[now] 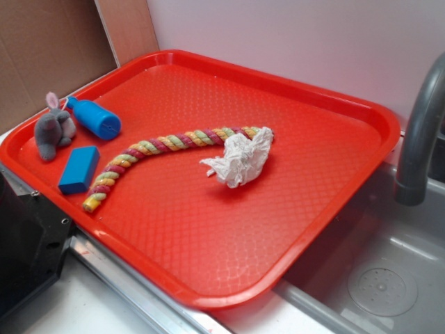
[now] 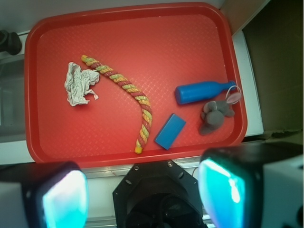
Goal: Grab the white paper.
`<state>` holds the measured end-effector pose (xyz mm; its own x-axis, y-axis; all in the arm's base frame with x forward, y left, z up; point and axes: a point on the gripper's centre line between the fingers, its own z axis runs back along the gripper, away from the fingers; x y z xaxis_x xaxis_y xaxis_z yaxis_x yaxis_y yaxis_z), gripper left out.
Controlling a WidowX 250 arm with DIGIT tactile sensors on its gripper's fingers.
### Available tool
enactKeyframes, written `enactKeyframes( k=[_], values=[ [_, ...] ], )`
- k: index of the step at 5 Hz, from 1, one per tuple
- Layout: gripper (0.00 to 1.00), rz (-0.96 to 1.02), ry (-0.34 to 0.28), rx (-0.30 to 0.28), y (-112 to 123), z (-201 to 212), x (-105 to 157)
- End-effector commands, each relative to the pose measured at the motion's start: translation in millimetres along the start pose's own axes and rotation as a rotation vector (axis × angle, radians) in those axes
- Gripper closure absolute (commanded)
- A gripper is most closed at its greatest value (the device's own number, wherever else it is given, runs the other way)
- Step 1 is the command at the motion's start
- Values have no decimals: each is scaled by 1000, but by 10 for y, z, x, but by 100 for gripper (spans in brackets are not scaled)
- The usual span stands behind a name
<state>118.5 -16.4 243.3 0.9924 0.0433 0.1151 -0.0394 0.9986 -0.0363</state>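
The white paper (image 1: 240,160) (image 2: 80,84) is a crumpled wad lying on the red tray (image 1: 208,243) (image 2: 142,28), touching one end of the multicoloured rope (image 1: 160,149) (image 2: 128,90). My gripper (image 2: 147,194) is high above the tray's near edge, far from the paper. Its jaws stand wide apart, with two teal pads (image 2: 64,199) at the bottom of the wrist view and nothing between them. The exterior view does not show the gripper.
A blue bottle (image 1: 96,118) (image 2: 204,91), a grey toy mouse (image 1: 54,131) (image 2: 216,116) and a blue block (image 1: 78,169) (image 2: 169,131) lie on the tray beyond the rope. A sink with a grey tap (image 1: 421,132) adjoins the tray. The robot's black base (image 2: 154,194) stands below.
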Motion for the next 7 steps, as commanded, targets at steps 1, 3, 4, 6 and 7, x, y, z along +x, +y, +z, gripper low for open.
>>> enactKeyframes(
  k=[1,3,4,6,7],
  values=[
    [0,0,0,0,0,0,0],
    [0,284,11,-79,-335,-1023,297],
    [0,313,-4,-136,-591,-1257,422],
    [0,84,57,-161,-1116,-1791,932],
    [0,33,76,-166,-1180,-2002,1106]
  ],
)
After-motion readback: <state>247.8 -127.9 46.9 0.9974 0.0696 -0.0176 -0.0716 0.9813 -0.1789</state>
